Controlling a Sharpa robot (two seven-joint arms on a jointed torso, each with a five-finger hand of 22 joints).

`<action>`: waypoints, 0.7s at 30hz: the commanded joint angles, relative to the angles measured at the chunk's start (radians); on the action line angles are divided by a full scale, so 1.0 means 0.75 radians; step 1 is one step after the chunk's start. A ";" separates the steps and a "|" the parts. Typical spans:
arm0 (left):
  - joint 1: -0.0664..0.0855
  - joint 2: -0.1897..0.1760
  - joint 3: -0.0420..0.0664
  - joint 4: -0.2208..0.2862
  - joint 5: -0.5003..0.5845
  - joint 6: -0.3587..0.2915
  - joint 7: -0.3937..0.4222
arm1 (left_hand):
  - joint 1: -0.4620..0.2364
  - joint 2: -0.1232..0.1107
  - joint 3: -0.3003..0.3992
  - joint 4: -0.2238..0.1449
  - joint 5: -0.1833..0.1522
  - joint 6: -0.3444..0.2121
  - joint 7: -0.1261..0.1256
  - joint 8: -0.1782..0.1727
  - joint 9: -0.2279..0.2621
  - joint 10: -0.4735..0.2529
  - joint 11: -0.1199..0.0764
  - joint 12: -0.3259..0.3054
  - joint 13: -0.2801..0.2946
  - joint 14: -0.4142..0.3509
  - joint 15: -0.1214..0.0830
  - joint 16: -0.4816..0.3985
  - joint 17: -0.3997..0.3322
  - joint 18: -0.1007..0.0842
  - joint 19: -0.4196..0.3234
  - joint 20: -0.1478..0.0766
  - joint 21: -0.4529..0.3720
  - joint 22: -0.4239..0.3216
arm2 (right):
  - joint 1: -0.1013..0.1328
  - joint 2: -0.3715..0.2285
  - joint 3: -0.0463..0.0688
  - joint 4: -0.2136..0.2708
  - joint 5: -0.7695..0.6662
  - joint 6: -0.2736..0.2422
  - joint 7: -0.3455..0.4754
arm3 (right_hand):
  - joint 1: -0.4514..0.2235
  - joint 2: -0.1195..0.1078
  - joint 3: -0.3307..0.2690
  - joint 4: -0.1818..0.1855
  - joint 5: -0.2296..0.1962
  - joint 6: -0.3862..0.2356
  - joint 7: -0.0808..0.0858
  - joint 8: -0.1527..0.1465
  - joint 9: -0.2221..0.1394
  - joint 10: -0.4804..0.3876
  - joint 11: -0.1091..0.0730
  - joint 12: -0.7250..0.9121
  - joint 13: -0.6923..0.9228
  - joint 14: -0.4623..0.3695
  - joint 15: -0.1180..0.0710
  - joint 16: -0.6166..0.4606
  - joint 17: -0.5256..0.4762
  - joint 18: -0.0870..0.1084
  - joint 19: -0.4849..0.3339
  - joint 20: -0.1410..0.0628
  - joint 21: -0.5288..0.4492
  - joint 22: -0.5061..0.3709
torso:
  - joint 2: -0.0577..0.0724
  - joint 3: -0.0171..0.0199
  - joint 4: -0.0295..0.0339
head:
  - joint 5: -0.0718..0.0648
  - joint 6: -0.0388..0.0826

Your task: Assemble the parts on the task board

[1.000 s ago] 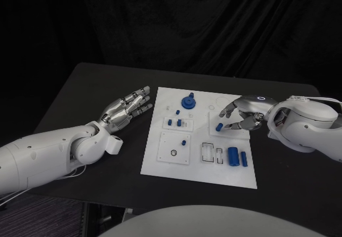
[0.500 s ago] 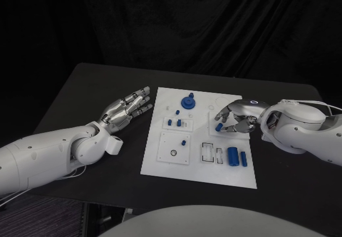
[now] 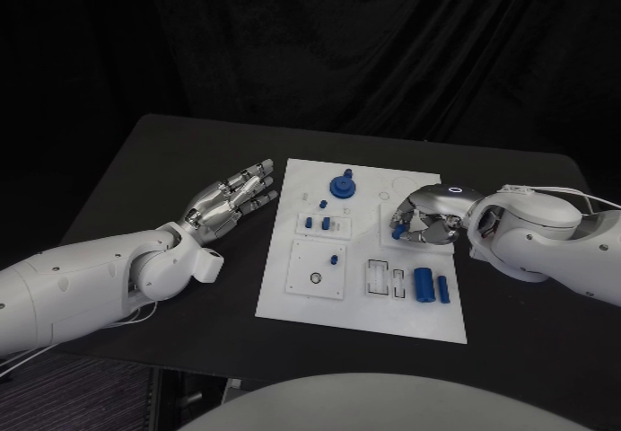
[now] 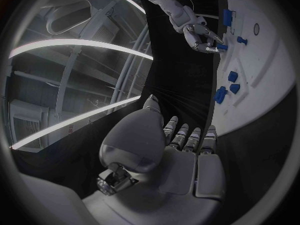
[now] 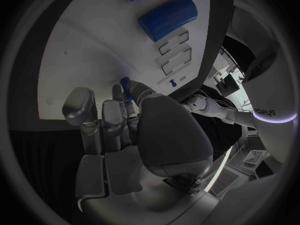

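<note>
The task board (image 3: 292,301) was a white rectangular plate lying flat mid-table, its long sides running from the near edge toward the far edge. Blue parts stood or lay on it: a round knobbed part (image 3: 342,186) near the far edge, small pegs (image 3: 319,222) in a raised white block below it, one small peg (image 3: 336,259) in the square block toward the near left corner, and two cylinders (image 3: 424,284) lying side by side near the board's right edge.

My right hand (image 3: 424,221) was over the board's right half, fingers curled in together around a small blue part (image 3: 397,232); the wrist view showed that blue piece (image 5: 125,83) at my fingertips, against the white surface.

My left hand (image 3: 231,199) was held above the black table (image 3: 155,153) just beside the board's left edge, fingers straight and apart, holding nothing.

Bare table ran along the board's left, far and near sides.
</note>
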 commanded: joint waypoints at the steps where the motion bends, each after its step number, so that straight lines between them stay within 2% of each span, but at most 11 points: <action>1: -0.003 0.003 0.001 0.002 0.006 0.018 0.048 | 0.015 -0.003 0.006 0.002 0.009 -0.004 0.004 0.002 -0.001 -0.003 0.008 0.002 0.000 0.002 0.011 -0.003 -0.001 0.003 0.002 0.008 0.007 0.001 | -0.004 0.000 0.001 0.000 -0.003 -0.054 0.042 | 0.011 -0.002 0.016 -0.004 0.001 0.037 0.003 0.020 0.016 0.033 -0.014 0.017 0.008 0.002 -0.017 0.007 0.007 -0.021 0.002 -0.017 0.020 0.175 | 0.000 0.0000 0.0003 | -0.001 0.000; 6: -0.005 0.003 0.001 0.002 0.006 0.018 0.047 | 0.016 -0.004 0.006 0.002 0.011 -0.005 0.004 0.002 -0.001 -0.003 0.007 0.001 -0.001 0.001 0.012 -0.003 -0.001 0.003 0.002 0.009 0.007 0.002 | -0.004 -0.007 0.001 0.008 -0.003 -0.108 0.069 | 0.016 0.000 0.030 -0.021 -0.008 0.127 0.010 0.072 0.062 0.094 -0.039 0.039 0.027 0.017 -0.039 0.014 0.022 -0.026 0.014 -0.038 0.054 0.182 | 0.000 -0.0001 0.0003 | 0.002 0.000; 10: -0.006 0.002 0.001 0.002 0.006 0.018 0.045 | 0.016 -0.004 0.006 0.002 0.011 -0.005 0.004 0.002 -0.001 -0.003 0.007 0.001 -0.001 0.001 0.012 -0.003 -0.001 0.003 0.002 0.009 0.007 0.002 | -0.003 -0.024 0.001 0.028 -0.003 -0.160 0.083 | 0.016 0.002 0.031 -0.030 -0.023 0.178 0.004 0.105 0.099 0.130 -0.048 0.046 0.038 0.029 -0.047 0.019 0.034 -0.030 0.022 -0.048 0.073 0.186 | 0.000 -0.0001 -0.0011 | 0.009 0.000; 14: -0.007 0.001 0.001 0.002 0.006 0.016 0.043 | 0.017 -0.004 0.006 0.002 0.013 -0.004 0.005 0.002 -0.001 -0.004 0.007 0.001 -0.001 0.002 0.012 -0.003 -0.001 0.003 0.003 0.009 0.007 0.002 | 0.002 -0.045 0.001 0.056 0.001 -0.198 0.085 | 0.015 0.000 0.029 -0.033 -0.033 0.197 0.000 0.118 0.117 0.144 -0.050 0.043 0.041 0.031 -0.049 0.016 0.031 -0.030 0.022 -0.050 0.074 0.186 | 0.000 0.0005 -0.0002 | 0.011 0.000; 18: -0.008 0.001 0.001 0.003 0.006 0.015 0.042 | 0.017 -0.004 0.006 0.002 0.013 -0.004 0.005 0.002 -0.001 -0.004 0.007 0.001 -0.001 0.002 0.012 -0.003 -0.001 0.003 0.003 0.009 0.007 0.002 | 0.022 -0.065 0.001 0.086 0.005 -0.216 0.076 | 0.010 -0.002 0.025 -0.032 -0.045 0.215 -0.003 0.131 0.135 0.149 -0.049 0.035 0.041 0.033 -0.049 0.015 0.032 -0.031 0.022 -0.051 0.075 0.186 | -0.001 0.0003 0.0003 | 0.014 0.000; 21: -0.008 0.001 0.001 0.002 0.006 0.013 0.039 | 0.019 -0.005 0.007 0.002 0.015 -0.004 0.005 0.002 -0.001 -0.004 0.006 0.001 -0.001 0.002 0.012 -0.002 -0.001 0.003 0.003 0.010 0.007 0.003 | 0.054 -0.083 0.001 0.124 0.007 -0.218 0.062 | 0.007 -0.002 0.022 -0.031 -0.051 0.225 -0.007 0.141 0.151 0.149 -0.050 0.025 0.039 0.033 -0.049 0.011 0.028 -0.030 0.021 -0.051 0.072 0.185 | -0.001 0.0001 -0.0004 | 0.019 0.000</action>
